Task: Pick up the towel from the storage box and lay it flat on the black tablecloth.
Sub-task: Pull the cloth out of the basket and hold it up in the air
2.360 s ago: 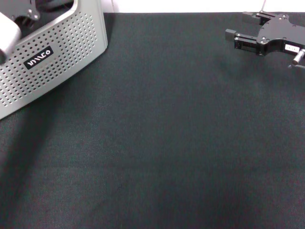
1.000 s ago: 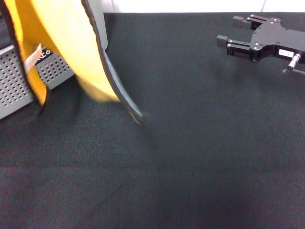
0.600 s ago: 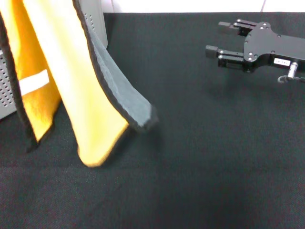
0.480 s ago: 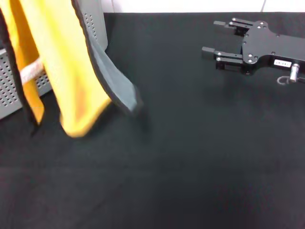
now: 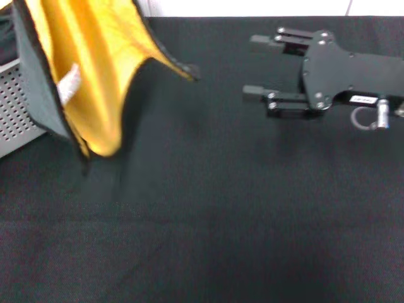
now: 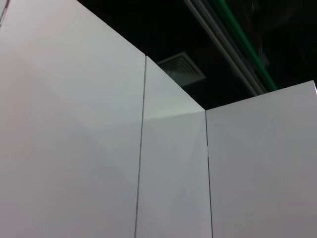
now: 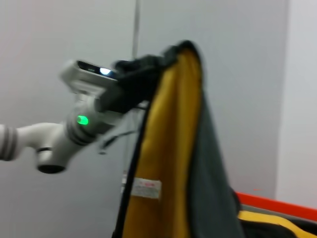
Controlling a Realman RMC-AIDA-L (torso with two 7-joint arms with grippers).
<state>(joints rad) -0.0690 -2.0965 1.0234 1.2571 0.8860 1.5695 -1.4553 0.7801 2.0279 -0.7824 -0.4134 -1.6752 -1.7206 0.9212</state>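
Left hand (image 7: 141, 82) pinches the limp, light towel (image 5: 95, 76) by its top corner; right hand (image 5: 265, 69), spread at two o'clock, should take a free corner.

White wall panels (image 6: 99, 163) with thin vertical seams fill most of the left wrist view, and above them, toward the upper right, is a dark ceiling with a square vent (image 6: 179, 67) and a long pipe or rail (image 6: 228, 49). In the right wrist view a pale grey wall (image 7: 237, 89) fills the frame, with an orange-red strip (image 7: 277, 204) low at the right. A thin white band (image 5: 252, 7) runs along the top edge of the head view.
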